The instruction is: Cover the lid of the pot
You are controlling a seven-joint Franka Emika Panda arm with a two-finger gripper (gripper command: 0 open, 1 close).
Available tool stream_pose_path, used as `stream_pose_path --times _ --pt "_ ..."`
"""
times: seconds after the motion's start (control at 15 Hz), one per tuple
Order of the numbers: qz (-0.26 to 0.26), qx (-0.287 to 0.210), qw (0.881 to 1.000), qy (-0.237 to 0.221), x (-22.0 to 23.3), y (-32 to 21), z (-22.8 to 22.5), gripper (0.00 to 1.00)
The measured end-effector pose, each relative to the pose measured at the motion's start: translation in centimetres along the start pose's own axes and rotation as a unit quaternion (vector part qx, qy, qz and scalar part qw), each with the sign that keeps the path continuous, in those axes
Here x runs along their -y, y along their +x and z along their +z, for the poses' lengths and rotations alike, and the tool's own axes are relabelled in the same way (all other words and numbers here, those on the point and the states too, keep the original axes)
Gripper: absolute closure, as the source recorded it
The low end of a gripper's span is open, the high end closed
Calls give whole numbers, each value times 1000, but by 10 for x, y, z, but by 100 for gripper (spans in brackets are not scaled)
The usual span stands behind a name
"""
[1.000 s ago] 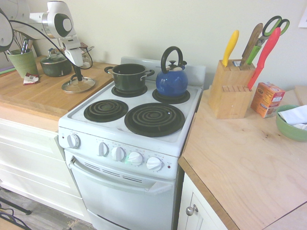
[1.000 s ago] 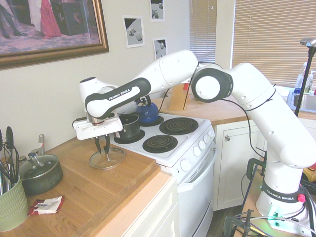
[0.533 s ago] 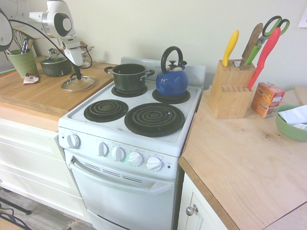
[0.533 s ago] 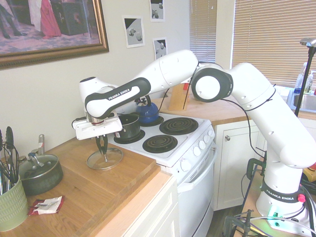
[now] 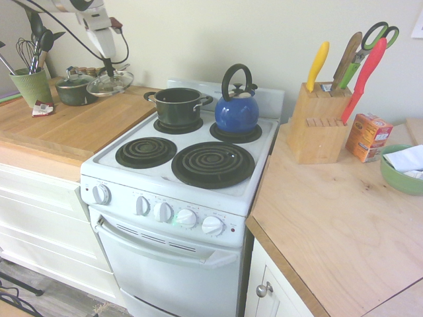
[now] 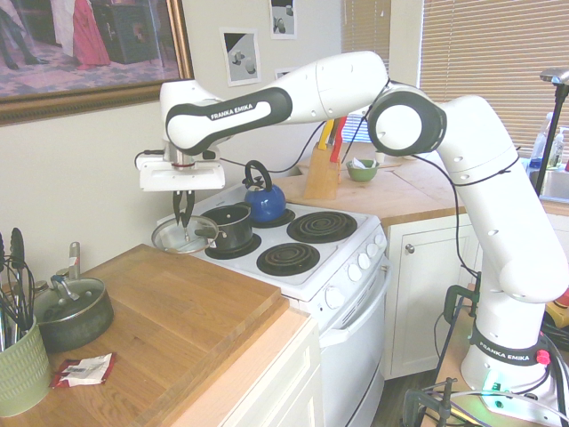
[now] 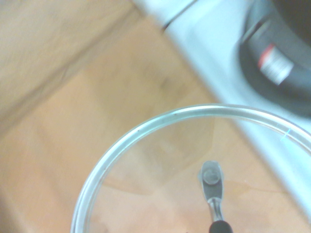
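Observation:
The round glass lid point(image 5: 110, 84) point(image 6: 180, 237) hangs in the air above the wooden counter, just to the side of the stove's back corner. My gripper point(image 5: 106, 66) point(image 6: 183, 220) is shut on its small dark knob and holds it level. In the wrist view the lid's silver rim point(image 7: 165, 120) arcs across the picture with counter and stove edge behind it. The dark green-black pot point(image 5: 177, 105) point(image 6: 229, 227) stands open on the stove's rear burner, beside the lid and lower than it.
A blue kettle point(image 5: 236, 108) point(image 6: 264, 200) sits on the burner next to the pot. A smaller dark pot point(image 5: 76, 90) point(image 6: 71, 311) and a green utensil cup point(image 5: 30, 84) point(image 6: 20, 367) stand on the wooden counter point(image 5: 73, 129). A knife block point(image 5: 318, 121) is beyond the stove.
The gripper has lifted the lid off the wooden counter and carried it up and toward the pot. The arm has risen with it.

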State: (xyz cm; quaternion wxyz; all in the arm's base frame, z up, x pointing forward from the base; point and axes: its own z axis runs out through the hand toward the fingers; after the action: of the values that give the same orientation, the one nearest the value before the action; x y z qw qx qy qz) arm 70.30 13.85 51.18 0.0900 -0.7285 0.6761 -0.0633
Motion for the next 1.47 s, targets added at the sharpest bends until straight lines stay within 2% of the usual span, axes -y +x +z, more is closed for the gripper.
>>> stream_pose_path --times 0.4,0.73,1.13,1.47 --pt "71 -3 997 3 8 117 -6 100" --pt "107 -3 994 -5 26 180 13 100" --pt "108 -6 994 -7 49 197 23 100" --pt "108 -5 994 -30 52 200 44 100"
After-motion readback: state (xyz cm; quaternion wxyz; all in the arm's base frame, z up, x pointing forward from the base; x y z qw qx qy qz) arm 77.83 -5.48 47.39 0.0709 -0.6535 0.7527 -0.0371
